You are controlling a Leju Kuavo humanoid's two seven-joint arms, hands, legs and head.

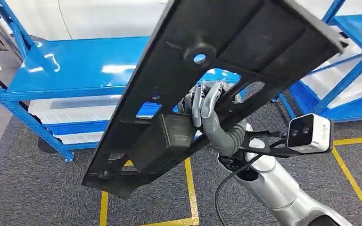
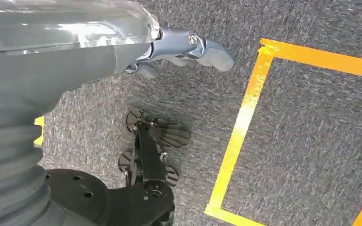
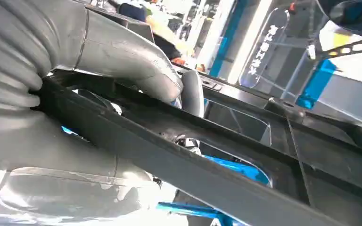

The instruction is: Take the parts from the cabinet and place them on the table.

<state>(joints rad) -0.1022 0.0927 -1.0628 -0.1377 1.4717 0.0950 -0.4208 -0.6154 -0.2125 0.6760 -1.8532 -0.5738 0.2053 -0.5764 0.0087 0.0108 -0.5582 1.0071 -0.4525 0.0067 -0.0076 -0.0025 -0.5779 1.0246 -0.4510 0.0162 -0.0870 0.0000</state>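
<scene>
Now right hand (image 1: 207,106) grips long black part (image 1: 245,52) (tilted, above carpet); left hand (image 2: 188,49) hangs, fingers open, holding nothing.

From high on our body we look forward and down at a long black part (image 1: 207,70) close before us. Our right wrist camera sits tight against that part (image 3: 226,169), sharing it with the head view. Our left wrist camera faces down at grey carpet (image 2: 301,117).
</scene>
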